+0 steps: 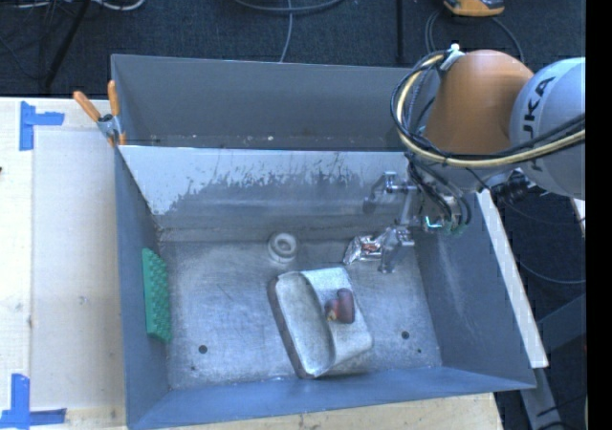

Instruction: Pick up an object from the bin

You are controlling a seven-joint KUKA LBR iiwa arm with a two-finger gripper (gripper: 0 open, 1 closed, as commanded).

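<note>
The gripper [381, 218] hangs at 3 o'clock in the bin [239, 122], fingers apart, nothing between them. The grey tray [308, 334] with a brown lump [340, 305] lies at its 7 o'clock. Closing here would probably catch nothing.

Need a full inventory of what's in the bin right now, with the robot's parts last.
green pad: 1, green, flat rectangle, along the left edge of the bin floor, by the left wall
ring: 1, pale grey-white, on the floor towards the back, left of the gripper
grey tray: 1, silver-grey, lying askew on the front middle of the floor
dark red lump: 1, reddish-brown, small, lying on the grey tray's right half
bin: 1, grey metal, sloped walls
gripper: 1, metallic, low over the floor right of centre, just behind the tray's back right corner
orange cover: 1, orange, on the wrist above the bin's right wall, cables looped round it
</note>
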